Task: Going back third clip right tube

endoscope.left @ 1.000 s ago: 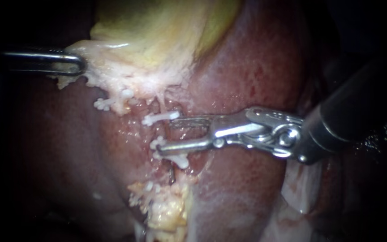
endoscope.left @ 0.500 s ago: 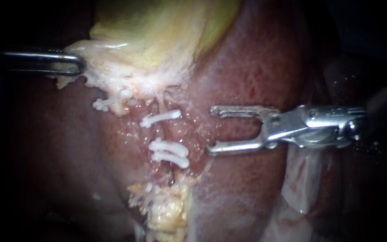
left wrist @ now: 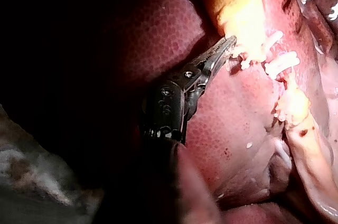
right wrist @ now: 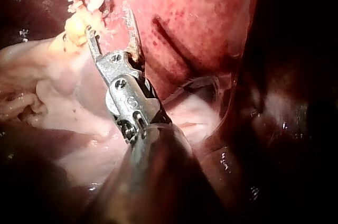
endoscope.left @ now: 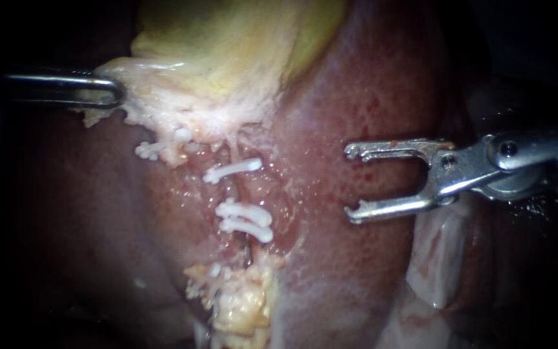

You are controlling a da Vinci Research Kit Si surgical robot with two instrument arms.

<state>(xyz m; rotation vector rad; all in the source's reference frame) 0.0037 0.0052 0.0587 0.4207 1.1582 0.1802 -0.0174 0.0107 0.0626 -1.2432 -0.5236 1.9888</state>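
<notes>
Right instrument [endoscope.left: 351,183] hangs clear of the clipped right tube [endoscope.left: 236,191], its jaws wide open and empty.
Three white clips [endoscope.left: 232,169] cross the tube: one higher up, and two close together lower down, just above a lump of yellow fat [endoscope.left: 240,305]. The open jaws point at them from over the liver [endoscope.left: 356,271], well apart from the nearest clip. The left instrument [endoscope.left: 115,94] has its jaws closed on pale tissue [endoscope.left: 146,103] at the lower edge of the gallbladder [endoscope.left: 227,39], up and to the left of the clips.
</notes>
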